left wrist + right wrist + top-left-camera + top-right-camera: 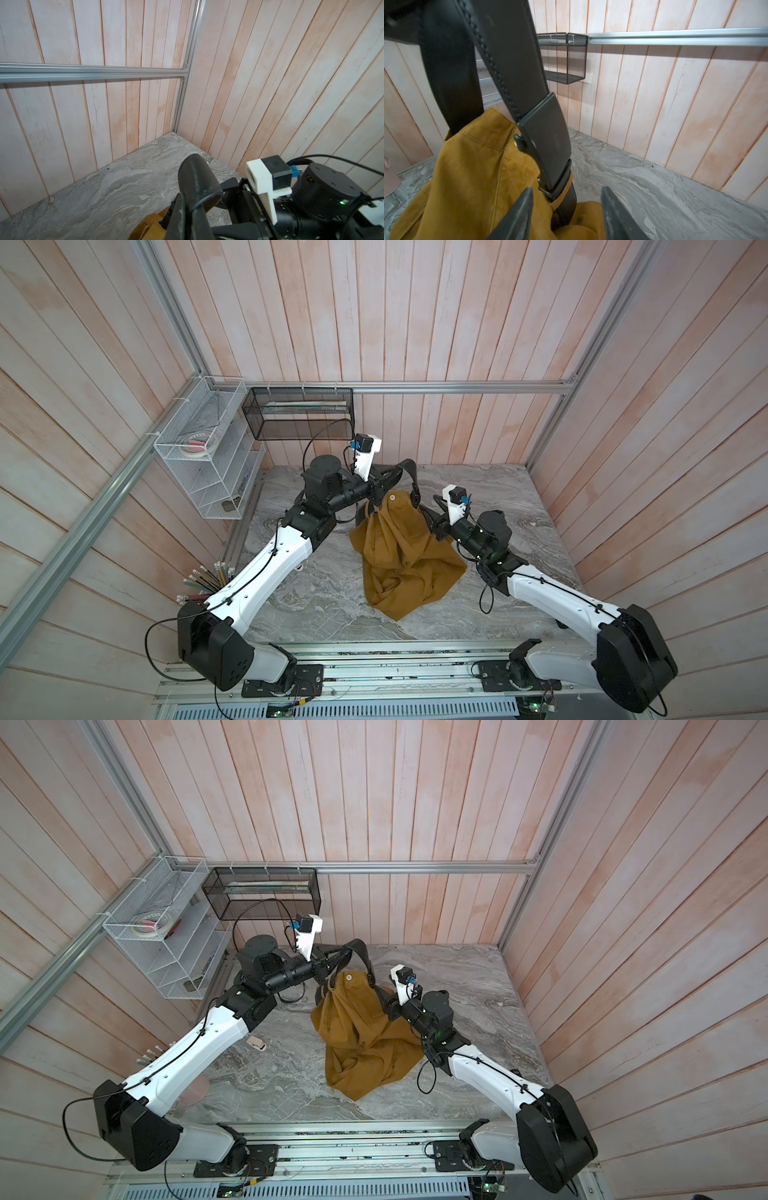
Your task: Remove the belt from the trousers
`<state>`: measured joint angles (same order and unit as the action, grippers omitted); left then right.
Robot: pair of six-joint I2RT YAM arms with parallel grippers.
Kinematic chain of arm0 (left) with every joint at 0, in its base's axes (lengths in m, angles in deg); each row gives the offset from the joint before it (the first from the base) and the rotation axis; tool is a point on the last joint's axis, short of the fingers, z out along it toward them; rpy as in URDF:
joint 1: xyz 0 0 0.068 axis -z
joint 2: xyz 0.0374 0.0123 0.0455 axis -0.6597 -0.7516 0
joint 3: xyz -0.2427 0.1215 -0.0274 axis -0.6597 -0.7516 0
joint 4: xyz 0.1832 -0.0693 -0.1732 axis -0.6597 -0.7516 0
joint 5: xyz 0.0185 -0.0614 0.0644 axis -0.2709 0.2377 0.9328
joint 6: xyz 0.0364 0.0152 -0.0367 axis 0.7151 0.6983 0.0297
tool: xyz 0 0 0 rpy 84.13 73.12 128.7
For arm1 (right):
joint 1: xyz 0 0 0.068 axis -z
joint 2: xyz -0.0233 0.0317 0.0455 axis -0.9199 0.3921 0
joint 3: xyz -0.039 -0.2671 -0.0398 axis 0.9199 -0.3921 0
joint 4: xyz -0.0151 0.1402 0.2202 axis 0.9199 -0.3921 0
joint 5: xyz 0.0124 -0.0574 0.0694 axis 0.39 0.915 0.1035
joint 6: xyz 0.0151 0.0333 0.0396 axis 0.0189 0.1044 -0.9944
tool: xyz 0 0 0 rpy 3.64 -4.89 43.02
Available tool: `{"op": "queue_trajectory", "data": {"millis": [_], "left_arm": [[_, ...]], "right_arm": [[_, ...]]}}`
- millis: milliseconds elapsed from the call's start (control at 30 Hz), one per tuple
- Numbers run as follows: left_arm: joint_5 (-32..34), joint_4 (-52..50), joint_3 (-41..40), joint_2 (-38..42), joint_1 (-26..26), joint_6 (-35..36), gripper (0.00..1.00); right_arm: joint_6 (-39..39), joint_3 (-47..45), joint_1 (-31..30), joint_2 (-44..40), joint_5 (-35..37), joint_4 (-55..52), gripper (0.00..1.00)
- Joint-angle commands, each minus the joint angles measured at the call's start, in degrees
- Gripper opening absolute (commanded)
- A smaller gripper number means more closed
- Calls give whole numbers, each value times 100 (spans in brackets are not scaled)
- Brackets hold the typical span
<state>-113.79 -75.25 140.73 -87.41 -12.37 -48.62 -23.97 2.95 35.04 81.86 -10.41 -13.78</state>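
Left pincer [379,492] is clenched on the belt [409,467], holding it up above the surface [316,597]. Right pincer [568,216] is released, jaws apart, with the strap between them but not closed on it.

Belt arches out of the left grip, over and down. Its buckle [546,137] end hangs pointing at the surface, against the waistband. Trousers [399,556] hang bunched from the belt, lower folds resting on the surface.

My read: the strap is stiffish and smooth and may slip; the cloth is limp and will drag along. I'd grip the strap just past the buckle and pull lengthwise.
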Motion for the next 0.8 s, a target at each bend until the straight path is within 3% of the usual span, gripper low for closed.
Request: {"op": "queue_trajectory", "data": {"millis": [0,133,233,433,600,767], "left_arm": [[-199,681,110,140,-8,-111,0],[-181,608,60,182,-8,-74,0],[-147,629,-90,225,-16,-70,0],[-84,863,-687,331,-119,-165,0],[-14,1196,-1205,301,-210,-174,0],[-29,1667,-1620,177,-210,-130,7]], "right_arm": [[122,351,-55,278,-164,110,57],[156,751,-64,576,-198,136,56],[166,992,-68,703,-126,136,49],[412,1214,-77,581,345,47,0],[1049,1963,-73,494,763,-574,0],[1374,2692,-94,428,775,-876,0]]}}
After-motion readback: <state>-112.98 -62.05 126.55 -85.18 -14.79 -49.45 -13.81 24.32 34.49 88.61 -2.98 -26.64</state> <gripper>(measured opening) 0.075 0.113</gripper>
